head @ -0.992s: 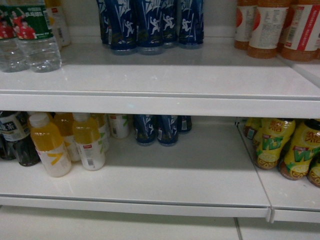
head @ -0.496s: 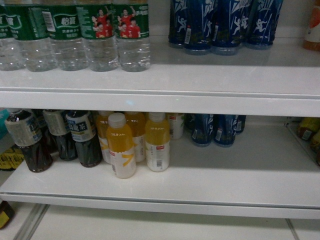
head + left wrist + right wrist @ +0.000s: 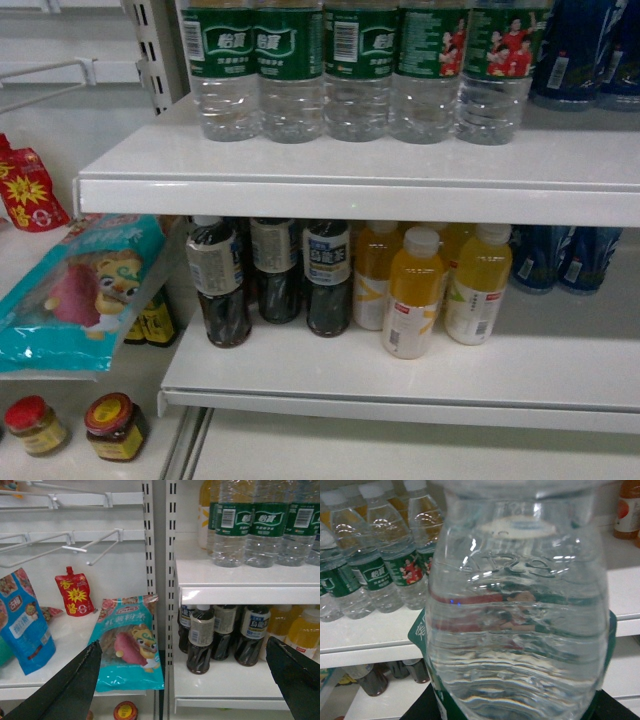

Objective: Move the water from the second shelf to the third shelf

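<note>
clear water [image 3: 517,625] clamped in right claw; left claw [image 3: 185,675] apart; head view now further left than before

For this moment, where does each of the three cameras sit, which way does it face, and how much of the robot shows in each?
Head: on the robot, looking forward and slightly down at the shelf edge; water bottles above, dark drink bottles below; no robot parts visible.
Left wrist: between the open left gripper fingers, facing the same shelving and a teal snack bag.
Right wrist: pressed close to the held water bottle; right gripper barely visible beneath it.
Shared: head and left wrist both show the teal bag and dark bottles.
</note>
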{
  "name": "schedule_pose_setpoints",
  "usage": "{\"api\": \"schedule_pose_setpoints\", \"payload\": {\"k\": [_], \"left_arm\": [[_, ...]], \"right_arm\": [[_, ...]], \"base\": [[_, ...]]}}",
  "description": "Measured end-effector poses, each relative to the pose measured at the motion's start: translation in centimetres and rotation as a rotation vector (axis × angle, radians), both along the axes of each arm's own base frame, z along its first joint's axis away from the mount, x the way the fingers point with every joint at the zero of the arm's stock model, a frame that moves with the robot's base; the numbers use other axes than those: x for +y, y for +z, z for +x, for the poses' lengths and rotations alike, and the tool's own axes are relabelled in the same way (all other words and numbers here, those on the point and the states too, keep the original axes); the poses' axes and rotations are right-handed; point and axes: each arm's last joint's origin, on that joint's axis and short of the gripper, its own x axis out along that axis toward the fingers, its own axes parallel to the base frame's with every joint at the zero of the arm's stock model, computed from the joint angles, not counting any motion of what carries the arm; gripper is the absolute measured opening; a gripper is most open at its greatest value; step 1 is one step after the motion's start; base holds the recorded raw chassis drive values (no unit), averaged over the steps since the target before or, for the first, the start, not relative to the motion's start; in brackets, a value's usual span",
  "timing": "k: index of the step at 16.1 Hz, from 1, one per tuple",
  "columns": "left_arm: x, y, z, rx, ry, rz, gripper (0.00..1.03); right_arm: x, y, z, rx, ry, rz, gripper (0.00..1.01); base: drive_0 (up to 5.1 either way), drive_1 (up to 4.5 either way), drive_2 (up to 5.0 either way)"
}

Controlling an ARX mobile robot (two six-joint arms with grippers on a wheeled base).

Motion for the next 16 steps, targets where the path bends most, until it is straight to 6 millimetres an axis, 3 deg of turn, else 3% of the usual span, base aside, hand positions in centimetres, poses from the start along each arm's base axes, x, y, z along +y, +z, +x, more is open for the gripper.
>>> {"api": "schedule_pose_setpoints", "payload": {"k": [10,16], "left_arm": [[0.0,-0.04,0.0,0.004,0.0,0.0,0.98],[0.0,-0.04,0.0,0.003,0.001,0.0,0.98]], "right_arm": [[0.0,0.01,0.01,-0.002,-0.001,0.0,0.4],[0.06,-0.02,0.0,0.001,0.003,0.007,0.4]], "base": [[-5.0,2.48,2.5],[0.0,0.0,0.0]]}}
